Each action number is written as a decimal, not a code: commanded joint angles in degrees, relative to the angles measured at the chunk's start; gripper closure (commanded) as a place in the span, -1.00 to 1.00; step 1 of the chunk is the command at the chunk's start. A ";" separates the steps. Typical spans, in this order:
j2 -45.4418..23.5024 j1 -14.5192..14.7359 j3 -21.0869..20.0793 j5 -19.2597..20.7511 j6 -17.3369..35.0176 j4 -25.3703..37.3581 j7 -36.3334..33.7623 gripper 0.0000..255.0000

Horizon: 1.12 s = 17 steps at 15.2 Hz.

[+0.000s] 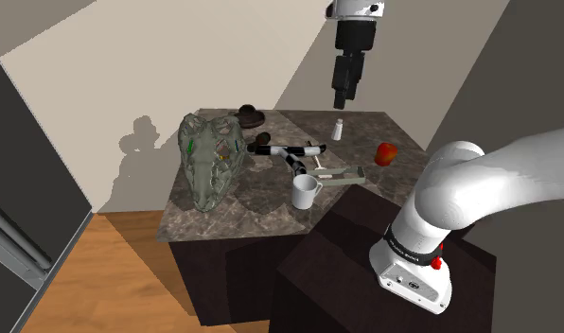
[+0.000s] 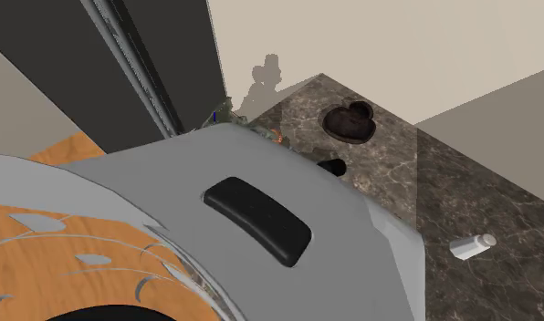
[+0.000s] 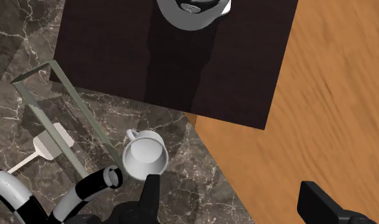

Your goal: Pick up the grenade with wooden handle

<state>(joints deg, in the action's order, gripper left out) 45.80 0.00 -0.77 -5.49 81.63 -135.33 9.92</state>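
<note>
gripper: all-black two-finger gripper (image 1: pixel 343 98), fingers wide apart, nothing between them; the wrist view (image 3: pixel 231 186) shows the same gap.
gripper position: pointing down, high over the front part of the dark marble tabletop (image 1: pixel 261 213), well clear of everything on it.
grenade: small dark-headed grenade with a short brownish handle (image 1: pixel 262 144), lying on the tabletop toward the back, well apart from the gripper. Finer detail is too small to tell.
skull: big grey-green reptile skull (image 1: pixel 211 159), just beside the grenade on the shoulder view's left.
tube: curved black-and-white banded tube (image 1: pixel 296 154) (image 3: pixel 86 191), just beside the grenade on the shoulder view's right; whether they touch I cannot tell.
mug: plain white mug (image 1: pixel 306 192) (image 3: pixel 145 156), upright at the table's front edge next to the stand; in the wrist view it is just ahead of one finger, not touched.
tray: shallow grey-green frame tray (image 1: pixel 351 176) (image 3: pixel 86 114), with a flat white spatula-like piece (image 3: pixel 51 143) in it.
bottle: small white bottle (image 1: pixel 337 130) (image 2: pixel 471 246), near the back edge.
red item: rounded red object (image 1: pixel 387 153), near the table's right edge in the shoulder view.
dish: dark brown lobed dish (image 1: pixel 250 116) (image 2: pixel 350 123), at the back.
stand: dark box stand (image 1: pixel 337 255) (image 3: pixel 182 63), butted against the table.
floor: orange wood floor (image 1: pixel 110 274) (image 3: pixel 334 95).
arm: grey-white arm link (image 2: pixel 170 173) with a black pad, close to the second exterior camera.
</note>
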 commanded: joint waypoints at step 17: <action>-32.58 -6.06 -7.53 -0.59 22.69 8.84 -24.19 -1.00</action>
<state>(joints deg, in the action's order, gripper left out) 15.33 -5.71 -8.08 -6.35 103.61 -127.86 -12.57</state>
